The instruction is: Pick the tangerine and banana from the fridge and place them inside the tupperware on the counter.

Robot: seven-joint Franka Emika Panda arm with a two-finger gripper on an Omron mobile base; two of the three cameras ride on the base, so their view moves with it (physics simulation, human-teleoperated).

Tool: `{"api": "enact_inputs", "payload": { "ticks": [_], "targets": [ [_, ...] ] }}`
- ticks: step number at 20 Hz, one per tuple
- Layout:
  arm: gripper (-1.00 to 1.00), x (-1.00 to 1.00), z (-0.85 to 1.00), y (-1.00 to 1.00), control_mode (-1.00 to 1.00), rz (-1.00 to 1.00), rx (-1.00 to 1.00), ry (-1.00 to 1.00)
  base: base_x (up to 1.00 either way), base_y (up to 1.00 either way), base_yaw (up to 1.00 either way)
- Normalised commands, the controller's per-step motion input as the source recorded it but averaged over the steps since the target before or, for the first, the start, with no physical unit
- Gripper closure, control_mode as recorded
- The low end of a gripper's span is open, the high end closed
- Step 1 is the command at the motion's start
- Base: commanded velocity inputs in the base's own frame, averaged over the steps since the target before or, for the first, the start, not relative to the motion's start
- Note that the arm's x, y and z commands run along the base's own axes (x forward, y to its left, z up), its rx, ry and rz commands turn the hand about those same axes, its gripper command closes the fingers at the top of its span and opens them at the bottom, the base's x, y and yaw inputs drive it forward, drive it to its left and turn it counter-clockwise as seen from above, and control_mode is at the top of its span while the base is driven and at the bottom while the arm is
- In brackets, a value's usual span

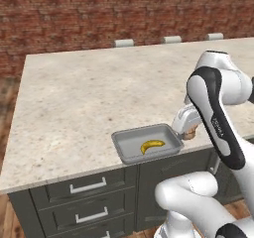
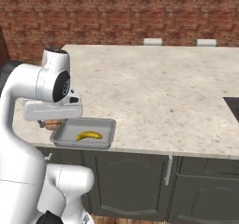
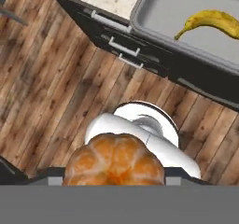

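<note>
1. In the hand view the tangerine [image 3: 114, 158] sits right at the lens, between the two dark fingers [image 3: 183, 174] whose tips flank it on either side; the fingers are clamped on the fruit, held partly apart by its width.
2. Beyond the fruit in that view lie wooden floor planks [image 3: 51, 87], dark drawer fronts with silver handles [image 3: 123, 47], and the grey rim of the tupperware [image 3: 154, 29].
3. In the left base view the gripper [image 1: 189, 132] hangs just past the right end of the tupperware [image 1: 124, 150], near the front edge of the worktop [image 1: 89, 98]; a sliver of orange shows under the hand.
4. The banana [image 1: 152, 146] lies flat inside the tupperware, curved, towards its right half; the right base view shows the banana [image 2: 89, 135] in the tupperware [image 2: 108, 133] too, with the hand just left of the tray.
5. Farther back the beige speckled worktop stretches to a red brick wall [image 1: 124, 14].
</note>
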Motion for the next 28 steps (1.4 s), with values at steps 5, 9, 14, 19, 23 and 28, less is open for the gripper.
{"api": "enact_inputs", "payload": {
  "ticks": [5,9,14,19,23,28],
  "targets": [
    [1.00,0.26,-0.45,0.00,-1.00,0.83,0.00,-0.22,0.00,0.00,0.00],
    [1.00,0.34,-0.34,0.00,-1.00,0.66,0.00,-0.31,0.00,0.00,0.00],
    [1.00,0.76,-0.14,-0.02,-1.00,0.55,0.08,0.01,0.00,0.00,0.00],
    [1.00,0.75,-0.20,0.00,-1.00,0.50,0.02,0.12,0.00,0.00,0.00],
    [1.00,0.55,-0.34,0.00,-1.00,0.42,0.00,0.03,0.00,0.00,0.00],
    [1.00,0.35,-0.40,0.00,-1.00,0.26,0.00,0.00,0.00,0.00,0.00]
  ]
}}
